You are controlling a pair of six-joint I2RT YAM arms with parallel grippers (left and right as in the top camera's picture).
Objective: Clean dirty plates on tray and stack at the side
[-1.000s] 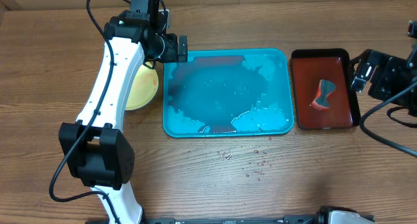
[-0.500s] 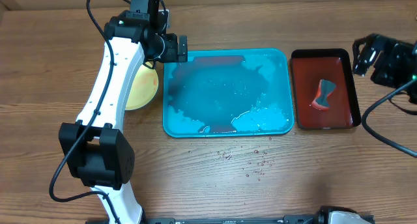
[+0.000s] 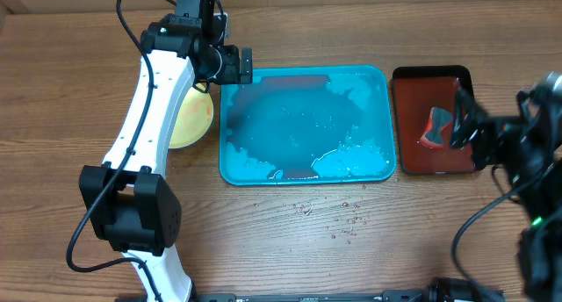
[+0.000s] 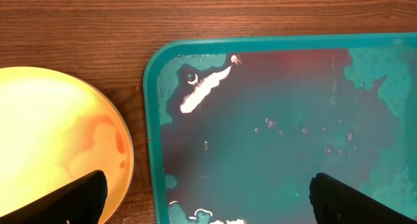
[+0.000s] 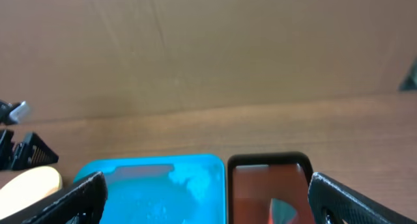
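Here, a pale yellow plate (image 3: 198,118) lies on the tabletop (image 3: 88,56) toward its rear left, off the teal tray (image 3: 307,71) and just beside that tray's left edge. Orange-red smears show on the plate in the left wrist view, and from overhead the white left arm covers part of it. Whether other plates lie beneath it cannot be told. The tray sits mid-tabletop, nearer the rear edge, wet with pale foam patches and a reddish film of water. The left end effector (image 3: 242,65) hangs over the tray's rear left corner, fingers spread wide and gripping nothing. Just beside the teal tray on its right sits a smaller dark red tray (image 3: 413,91) with a black rim, with a small grey and red object (image 3: 436,126) lying in it. The right end effector (image 3: 465,118) hovers above that tray's right edge, likewise released and empty. Droplets (image 3: 338,221) speckle the tabletop between the teal tray and the front edge. In the right wrist view, a brown cardboard wall (image 5: 208,48) stands behind the rear edge
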